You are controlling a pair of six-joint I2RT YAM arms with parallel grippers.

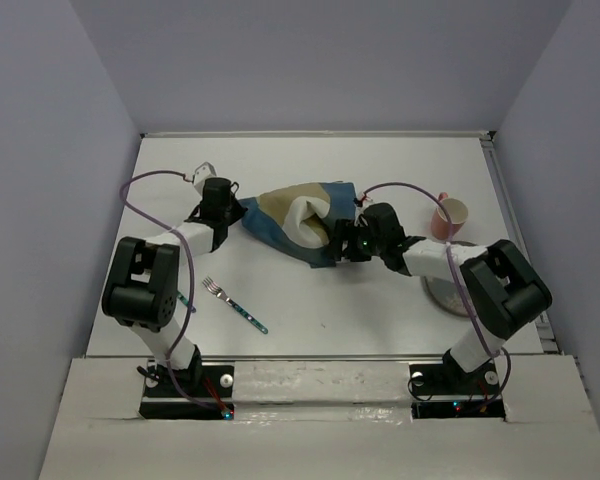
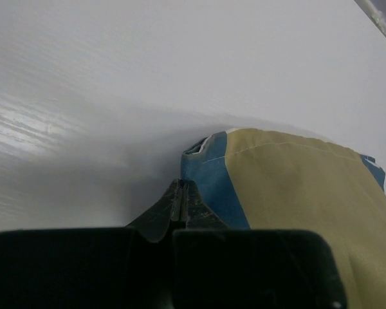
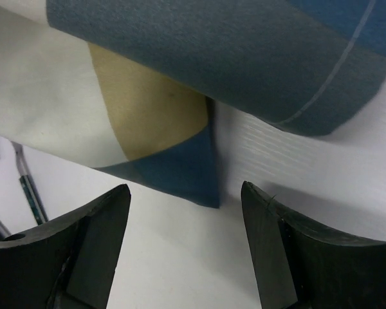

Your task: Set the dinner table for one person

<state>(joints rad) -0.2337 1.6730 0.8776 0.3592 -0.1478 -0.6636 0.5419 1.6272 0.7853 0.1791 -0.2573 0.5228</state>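
Left wrist: left end effector (image 2: 180, 193) pinches a limp blue-tan-white cloth placemat (image 2: 289, 187) by its corner. The right end effector (image 3: 185, 193) gapes wide.

Wide white surface (image 1: 280, 160), flat and rectangular.
It is matte and level, and it fills only the middle of the view. A thin metal rail (image 1: 499, 195) runs along its right side, and the bare top shows a faint sheen.

Blue-tan-white checked placemat (image 1: 280, 215); white dinner table (image 1: 380, 170); pink cup (image 1: 450, 216).
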